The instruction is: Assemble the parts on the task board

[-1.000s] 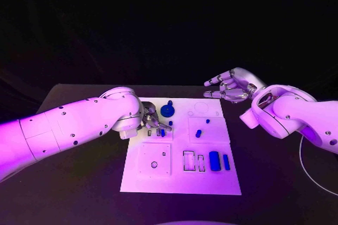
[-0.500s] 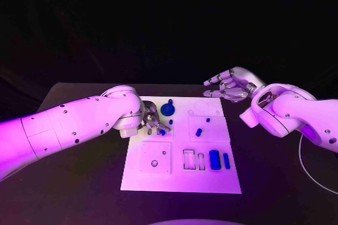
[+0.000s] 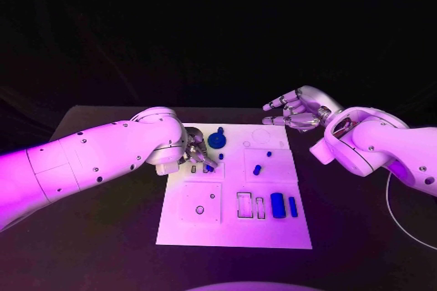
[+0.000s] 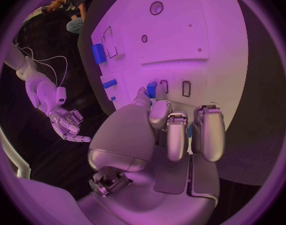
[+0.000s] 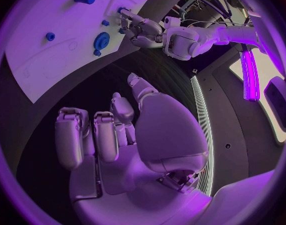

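The task board (image 3: pixel 235 231) lies flat at the middle of the black table (image 3: pixel 91 240). The left hand (image 3: pixel 195 153) is lowered onto the board's upper-left section, fingers curled downward with the fingertips (image 4: pixel 157 92) closed around a small blue part (image 4: pixel 151 89) beside two narrow slots (image 4: pixel 186 88). A round blue part (image 3: pixel 216 140) stands just beside this hand, and a larger blue block (image 3: pixel 276 206) with a slimmer blue bar (image 3: pixel 292 207) rests in the board's lower-right section. The right hand (image 3: pixel 297 111) hovers off the board's upper-right corner, fingers loosely spread and holding nothing.
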Motion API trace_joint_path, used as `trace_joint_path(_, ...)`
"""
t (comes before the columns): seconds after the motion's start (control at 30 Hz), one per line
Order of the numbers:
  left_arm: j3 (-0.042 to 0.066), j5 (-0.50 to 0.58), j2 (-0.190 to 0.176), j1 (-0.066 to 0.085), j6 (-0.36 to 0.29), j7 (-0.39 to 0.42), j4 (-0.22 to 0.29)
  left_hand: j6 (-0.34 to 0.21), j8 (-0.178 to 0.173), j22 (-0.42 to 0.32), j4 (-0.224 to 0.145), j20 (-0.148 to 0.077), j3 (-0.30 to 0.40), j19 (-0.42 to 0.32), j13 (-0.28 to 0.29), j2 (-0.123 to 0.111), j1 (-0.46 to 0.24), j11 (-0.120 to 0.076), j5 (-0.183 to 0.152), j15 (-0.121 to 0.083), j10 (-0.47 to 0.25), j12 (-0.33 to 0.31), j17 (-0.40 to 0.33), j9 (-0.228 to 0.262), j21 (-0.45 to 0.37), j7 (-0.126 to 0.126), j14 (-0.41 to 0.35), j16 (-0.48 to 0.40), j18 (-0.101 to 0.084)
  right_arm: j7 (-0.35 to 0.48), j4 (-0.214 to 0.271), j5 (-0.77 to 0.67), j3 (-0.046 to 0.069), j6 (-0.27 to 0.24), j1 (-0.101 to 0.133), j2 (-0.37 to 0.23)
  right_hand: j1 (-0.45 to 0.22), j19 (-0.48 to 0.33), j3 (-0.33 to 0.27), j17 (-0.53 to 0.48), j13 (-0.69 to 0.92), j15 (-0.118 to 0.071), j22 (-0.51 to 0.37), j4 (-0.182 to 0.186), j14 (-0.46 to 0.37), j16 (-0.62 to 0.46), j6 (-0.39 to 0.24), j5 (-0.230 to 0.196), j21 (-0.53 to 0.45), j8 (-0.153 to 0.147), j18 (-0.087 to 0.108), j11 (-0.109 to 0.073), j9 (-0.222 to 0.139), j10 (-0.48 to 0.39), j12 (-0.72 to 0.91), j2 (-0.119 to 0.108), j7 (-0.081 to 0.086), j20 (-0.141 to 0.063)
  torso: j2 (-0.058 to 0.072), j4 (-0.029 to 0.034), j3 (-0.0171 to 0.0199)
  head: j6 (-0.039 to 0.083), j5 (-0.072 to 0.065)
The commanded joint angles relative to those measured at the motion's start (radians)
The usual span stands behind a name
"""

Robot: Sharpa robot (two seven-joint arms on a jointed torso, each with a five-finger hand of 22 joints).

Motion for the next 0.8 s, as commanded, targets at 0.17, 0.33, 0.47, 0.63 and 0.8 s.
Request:
trace_joint_path(0.17,-0.004,0.01,-0.021,-0.004,-0.016,-0.02,0.011,0.008,0.009,0.105,-0.09,0.002,0.441,0.03,-0.002,-0.152,-0.087,0.001,0.021,0.01,0.005,-0.008,0.263,0.037,-0.006,0.007,0.105,0.003,-0.017,-0.01,-0.001,-0.006,-0.001,0.019,-0.002,0.003,-0.004,-0.006,-0.004,0.133,-0.002,0.0,0.014,0.003,0.075,-0.007,0.007,0.011,-0.005,0.003,-0.001,-0.002,0.001,-0.007,-0.005,0.006,-0.002,-0.001,0.0,0.0006,0.0007,-0.001,0.002)
trace_joint_path(0.33,-0.004,0.008,-0.042,-0.004,-0.058,-0.01,0.028,0.01,0.025,0.112,-0.122,0.004,0.579,0.033,0.001,-0.199,-0.148,0.001,0.03,0.006,0.013,-0.004,0.263,0.063,-0.004,0.005,0.105,0.003,-0.018,-0.011,-0.003,-0.006,-0.001,0.019,-0.002,0.005,-0.006,-0.006,-0.005,0.133,-0.003,0.0,0.014,0.004,0.074,-0.007,0.007,0.014,-0.005,0.003,-0.001,-0.002,0.001,-0.007,-0.005,0.007,-0.002,-0.001,0.0,0.0021,0.0008,-0.002,0.003)
trace_joint_path(0.47,-0.004,-0.004,-0.051,-0.004,-0.07,-0.007,0.036,0.01,0.03,0.117,-0.139,0.003,0.615,0.035,0.001,-0.213,-0.168,0.002,0.034,0.005,0.017,-0.003,0.263,0.073,-0.002,0.002,0.105,0.003,-0.019,-0.01,-0.004,-0.007,-0.002,0.02,-0.003,0.007,-0.006,-0.006,-0.005,0.133,-0.003,0.0,0.014,0.004,0.074,-0.007,0.007,0.014,-0.005,0.003,-0.001,-0.002,0.001,-0.007,-0.005,0.007,-0.002,-0.001,0.0,0.0018,0.0011,-0.002,0.005)
trace_joint_path(0.63,-0.005,-0.027,-0.052,-0.005,-0.052,-0.013,0.034,0.01,0.032,0.119,-0.145,0.003,0.627,0.036,0.003,-0.216,-0.176,0.001,0.034,0.006,0.019,-0.001,0.263,0.076,-0.001,0.002,0.105,0.003,-0.02,-0.008,-0.005,-0.007,-0.002,0.024,-0.003,0.009,-0.008,-0.006,-0.006,0.132,-0.003,0.0,0.013,0.005,0.074,-0.008,0.007,0.016,-0.006,0.002,-0.001,-0.002,0.001,-0.007,-0.005,0.007,-0.002,-0.001,0.001,0.0002,-0.0002,-0.005,0.008)
trace_joint_path(0.8,-0.007,-0.036,-0.047,-0.006,-0.044,-0.015,0.028,0.01,0.032,0.119,-0.145,0.003,0.627,0.036,0.003,-0.216,-0.176,0.001,0.034,0.006,0.019,-0.001,0.263,0.076,-0.001,0.002,0.105,0.003,-0.02,-0.006,-0.005,-0.007,-0.002,0.026,-0.004,0.009,-0.01,-0.006,-0.007,0.132,-0.003,0.0,0.013,0.007,0.074,-0.008,0.007,0.017,-0.006,0.002,-0.001,-0.001,0.001,-0.007,-0.004,0.006,-0.002,-0.001,0.0,0.0,-0.0002,-0.007,0.009)
